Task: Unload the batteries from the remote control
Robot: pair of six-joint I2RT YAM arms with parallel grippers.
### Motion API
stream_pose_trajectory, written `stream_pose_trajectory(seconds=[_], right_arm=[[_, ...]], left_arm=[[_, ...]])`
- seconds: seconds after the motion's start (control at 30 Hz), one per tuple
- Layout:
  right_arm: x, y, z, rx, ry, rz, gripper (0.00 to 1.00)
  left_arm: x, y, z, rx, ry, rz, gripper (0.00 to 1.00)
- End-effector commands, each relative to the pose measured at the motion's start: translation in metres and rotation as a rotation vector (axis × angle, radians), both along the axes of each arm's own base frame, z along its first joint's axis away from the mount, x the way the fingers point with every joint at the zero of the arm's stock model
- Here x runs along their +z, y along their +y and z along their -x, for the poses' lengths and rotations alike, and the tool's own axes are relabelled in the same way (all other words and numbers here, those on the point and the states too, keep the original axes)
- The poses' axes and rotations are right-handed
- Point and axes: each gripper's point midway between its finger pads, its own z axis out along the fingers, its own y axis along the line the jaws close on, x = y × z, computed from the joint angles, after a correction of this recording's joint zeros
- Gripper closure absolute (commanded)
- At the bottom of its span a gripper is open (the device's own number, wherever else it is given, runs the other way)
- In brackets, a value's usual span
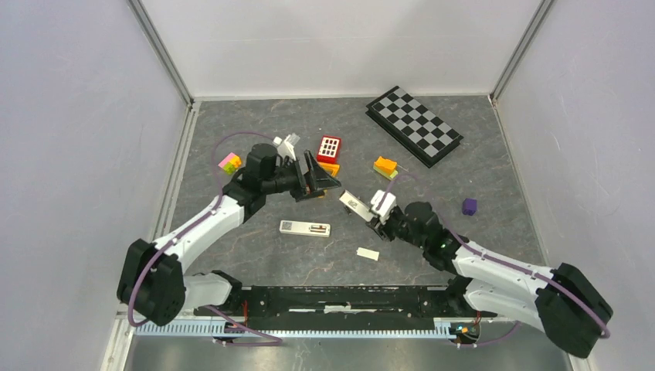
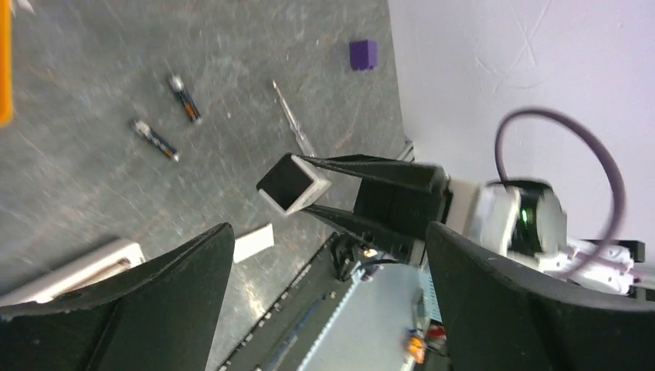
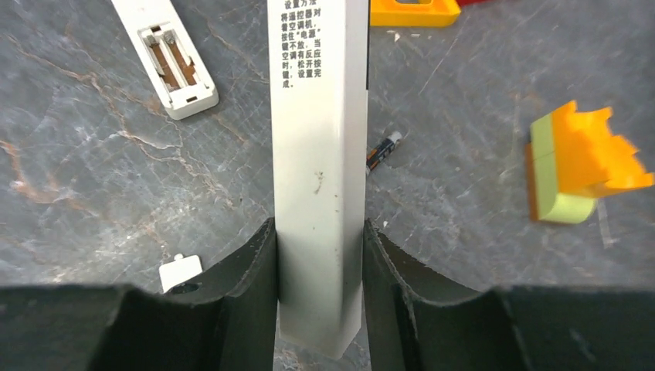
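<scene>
Two batteries (image 2: 185, 98) lie loose on the grey bench (image 1: 255, 139), right of centre, a little apart from each other. From the right wrist I see only one, half hidden behind the white remote (image 3: 319, 154). My right gripper (image 3: 319, 232) clamps that remote by one end, tilted above the bench. A second remote (image 1: 304, 227) lies flat nearer the front edge with its compartment open and contacts showing. A small white cover (image 1: 368, 253) lies to its right. My left gripper (image 1: 320, 179) hovers with jaws spread wide, holding nothing
</scene>
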Motion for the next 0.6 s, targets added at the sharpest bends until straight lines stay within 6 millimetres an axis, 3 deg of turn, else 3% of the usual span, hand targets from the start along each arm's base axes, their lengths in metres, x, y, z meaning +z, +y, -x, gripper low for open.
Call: stream_pose_trajectory(seconds=[0.0,0.13,0.27,0.47,0.57], right_arm=[[0.028,0.019,0.022,0.175,0.247,-0.259,1.00],[0.042,0.026,0.042,0.332,0.380,-0.347,1.00],[0.052,0.025,0.052,0.421,0.474,-0.401,1.00],[0.079,0.016,0.062,0.544,0.497,-0.464,1.00],[0.091,0.016,0.073,0.625,0.504,-0.475,1.00]], left_arm=[[0.055,0.015,-0.009,-0.066,-0.340,0.031,0.00],[0.093,0.022,0.002,-0.116,-0.616,0.058,0.00],[0.106,0.029,0.026,-0.194,-0.856,0.058,0.00],[0.085,0.029,0.079,-0.459,-1.035,0.105,0.00],[0.075,0.033,0.075,-0.439,-1.080,0.060,0.00]])
